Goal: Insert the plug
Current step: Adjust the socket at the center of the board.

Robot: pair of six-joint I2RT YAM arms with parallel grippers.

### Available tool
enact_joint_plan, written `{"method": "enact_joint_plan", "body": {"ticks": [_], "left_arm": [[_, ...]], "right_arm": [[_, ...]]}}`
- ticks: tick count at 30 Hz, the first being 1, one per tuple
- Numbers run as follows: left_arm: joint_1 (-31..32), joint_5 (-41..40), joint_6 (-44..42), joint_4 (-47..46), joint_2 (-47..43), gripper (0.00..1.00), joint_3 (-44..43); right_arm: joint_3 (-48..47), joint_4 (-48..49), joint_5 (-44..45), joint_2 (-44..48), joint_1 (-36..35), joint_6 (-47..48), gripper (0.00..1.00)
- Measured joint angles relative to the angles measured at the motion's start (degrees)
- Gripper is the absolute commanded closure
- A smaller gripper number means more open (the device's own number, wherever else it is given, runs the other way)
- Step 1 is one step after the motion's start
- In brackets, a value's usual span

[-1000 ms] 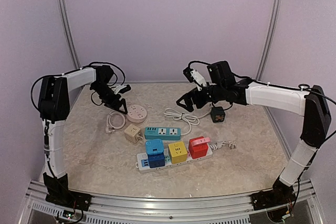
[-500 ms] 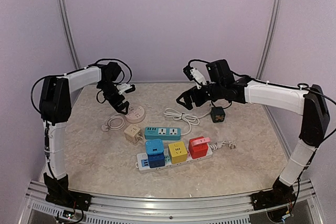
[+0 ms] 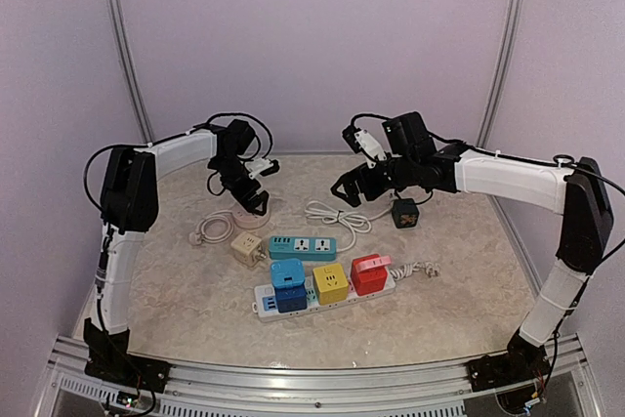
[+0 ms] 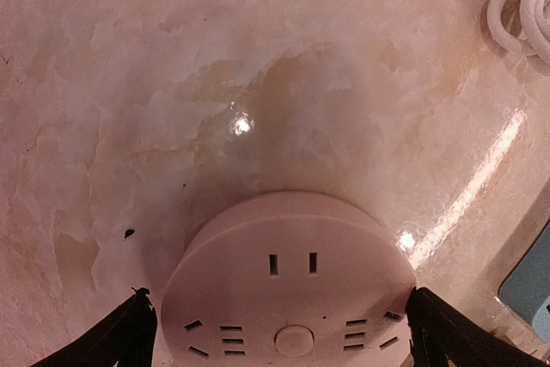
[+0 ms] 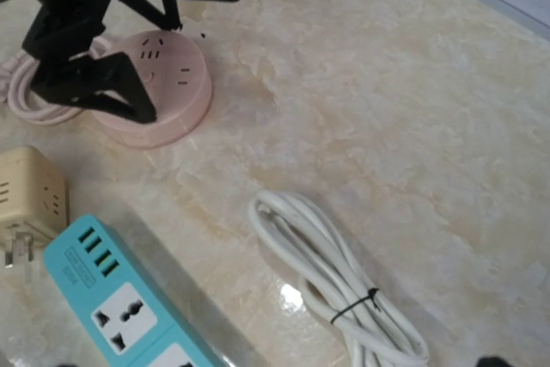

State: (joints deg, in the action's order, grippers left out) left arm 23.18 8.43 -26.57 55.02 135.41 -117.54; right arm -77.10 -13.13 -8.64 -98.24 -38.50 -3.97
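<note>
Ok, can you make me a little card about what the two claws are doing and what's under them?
left claw: open, one finger on each side of the round pink socket, holding nothing
right claw: open, empty, above the coiled white cable
round pink socket: lying flat, the holes that show are empty
white power strip: blue cube, yellow cube and red cube sit on it

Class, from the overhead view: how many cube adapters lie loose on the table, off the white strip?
2. A beige cube adapter lies left of the teal socket bar; a black cube adapter lies right of the coiled white cable. Others may be hidden.
</note>
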Motion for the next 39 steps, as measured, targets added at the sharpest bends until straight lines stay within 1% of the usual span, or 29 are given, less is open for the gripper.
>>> {"method": "enact_joint_plan", "body": {"ticks": [7,11,13,17,21,24,27,28,30,32,35,37,39], "left_arm": [[1.4,-1.0,-0.5,-0.2,0.0,0.01,0.0],[1.7,0.1,-2.0,-0.7,-0.7,0.05,1.4],[1.7,0.9,-3.1,-0.7,-1.3,0.06,2.6],[2.1,2.4,-6.6,0.2,-2.7,0.05,4.8],[2.8,3.1,-10.0,2.1,-4.2,0.01,6.8],[2.9,3.2,-10.4,5.9,-4.1,0.01,5.3],[2.3,3.5,-9.9,10.0,-4.2,0.01,-1.0],[1.9,3.8,-9.8,10.3,-4.7,0.01,-3.2],[1.6,4.3,-10.0,10.4,-7.1,0.03,-3.9],[1.2,4.9,-11.0,11.2,-11.5,0.07,-1.2],[1.9,5.5,-13.4,13.4,-17.9,0.09,5.4],[2.8,5.4,-14.4,16.4,-20.3,0.09,8.0],[3.6,4.9,-14.6,18.2,-20.7,0.09,9.4]], "right_arm": [[0.0,-0.4,0.0,-0.1,0.0,0.0,0.00],[0.0,-0.5,0.0,-0.2,0.0,0.0,0.00],[0.0,-0.5,-0.1,-0.2,0.0,0.0,0.00],[0.0,-0.5,-0.1,-0.2,0.0,0.0,0.00],[0.0,-0.5,-0.1,-0.2,0.0,0.0,0.00],[-0.1,-0.8,0.5,-0.2,0.0,-0.1,0.00],[-0.9,-1.3,2.0,-0.2,0.0,-0.5,0.00],[-1.1,-1.2,2.6,-0.2,0.0,-0.9,0.00],[-1.0,-0.9,4.4,0.2,0.0,-1.7,0.00],[0.1,0.2,6.9,1.4,0.0,-2.6,0.00],[3.7,2.3,11.5,5.4,0.2,-5.3,0.00],[5.1,2.1,13.9,7.7,0.9,-7.7,0.00],[3.9,0.2,16.8,8.1,2.7,-10.7,0.01]]}}
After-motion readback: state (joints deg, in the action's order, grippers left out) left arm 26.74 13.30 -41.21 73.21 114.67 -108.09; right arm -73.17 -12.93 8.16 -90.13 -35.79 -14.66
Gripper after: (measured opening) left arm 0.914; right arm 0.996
